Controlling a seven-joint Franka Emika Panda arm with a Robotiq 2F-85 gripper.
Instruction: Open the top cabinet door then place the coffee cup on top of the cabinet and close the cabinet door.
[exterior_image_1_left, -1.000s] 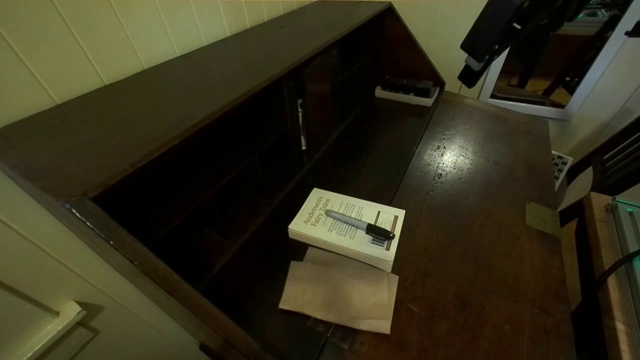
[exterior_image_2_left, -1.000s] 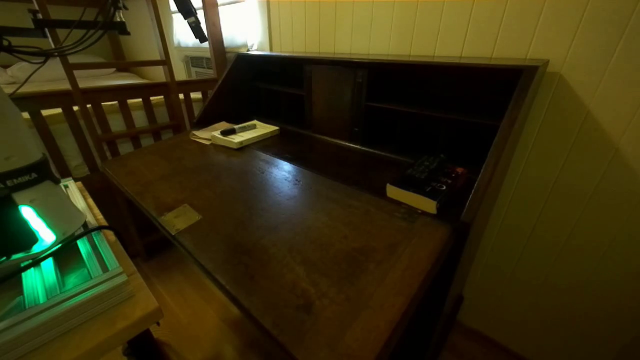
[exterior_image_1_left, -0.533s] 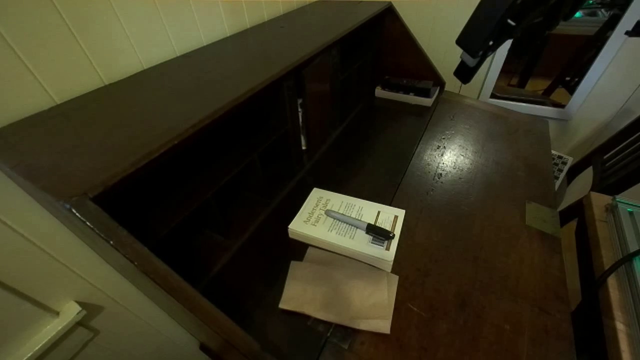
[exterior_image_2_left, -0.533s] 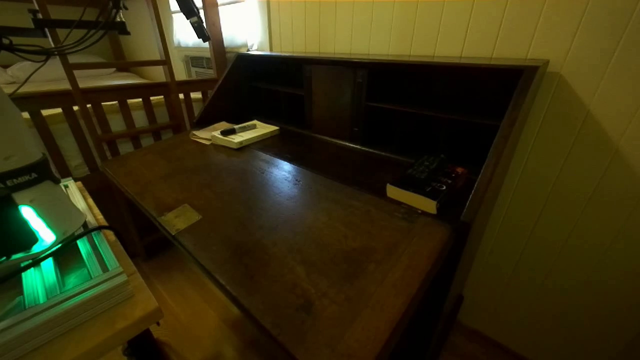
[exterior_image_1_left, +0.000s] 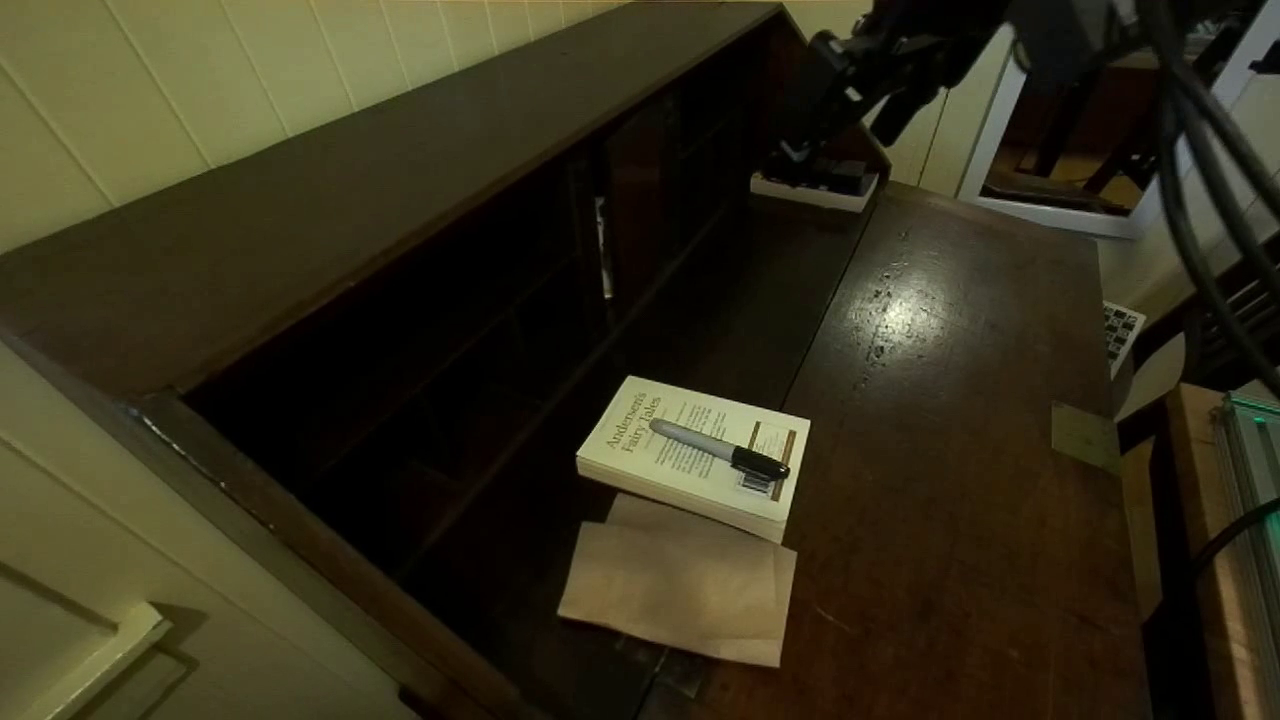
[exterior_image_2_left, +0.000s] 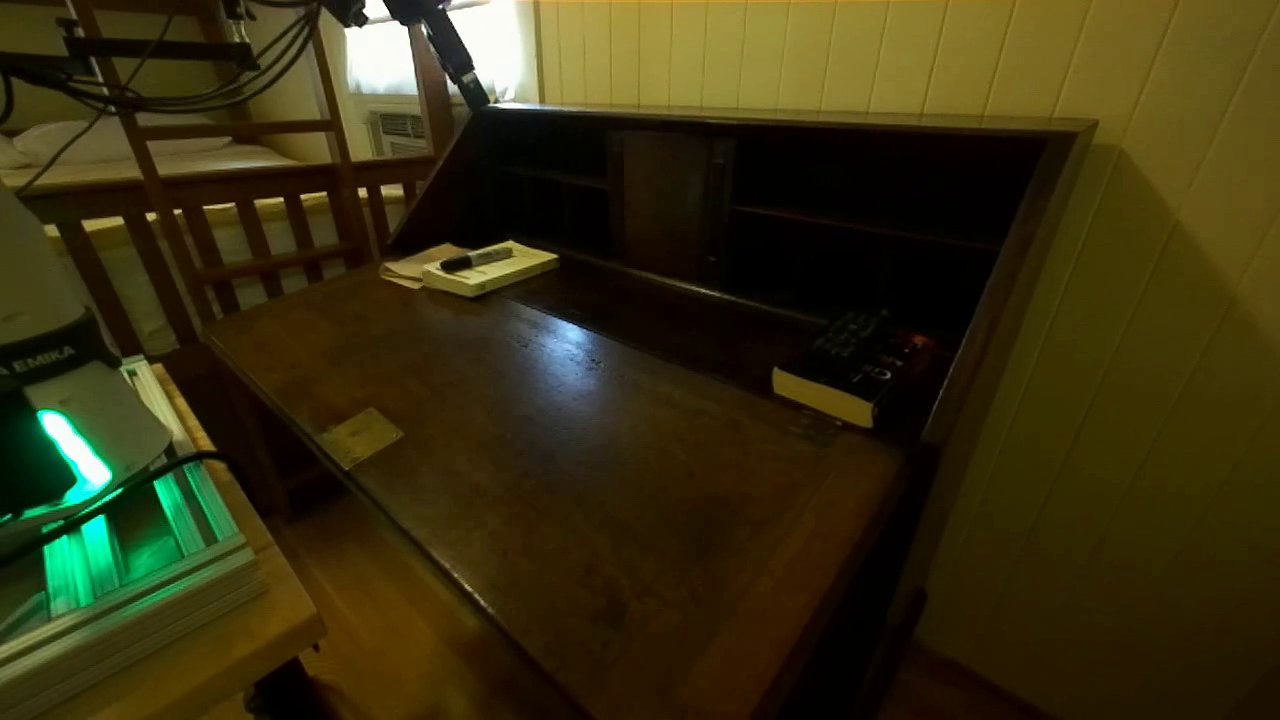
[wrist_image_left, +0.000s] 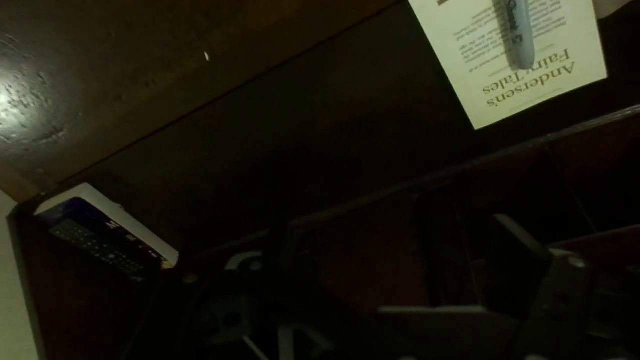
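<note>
The dark brown cabinet (exterior_image_1_left: 400, 180) has shelved compartments and a flat plank top; it also shows in an exterior view (exterior_image_2_left: 640, 490). Its dark panel door (exterior_image_1_left: 636, 185) stands mid-compartments and looks shut in an exterior view (exterior_image_2_left: 665, 200). A pale metallic strip (exterior_image_1_left: 603, 250) shows at the door's near edge. The coffee cup is hidden or out of view. My gripper (exterior_image_1_left: 842, 145) hangs above the cabinet, apart from the door; its tip also shows in an exterior view (exterior_image_2_left: 475, 95). In the dark wrist view the fingers (wrist_image_left: 400, 255) look apart and empty, with the door panel behind them.
On the writing surface lie a white book (exterior_image_1_left: 640, 425) with a grey marker (exterior_image_1_left: 700, 442) on it, and brown paper (exterior_image_1_left: 680, 590) beside it. A thick dark book (exterior_image_2_left: 850, 370) lies at the far end. The panelled wall (exterior_image_2_left: 800, 60) stands behind the cabinet.
My gripper has moved in over the cabinet: leftward in one of the exterior views, down and right in another. The hanging cables came into view. The door, books, marker and paper have not moved.
</note>
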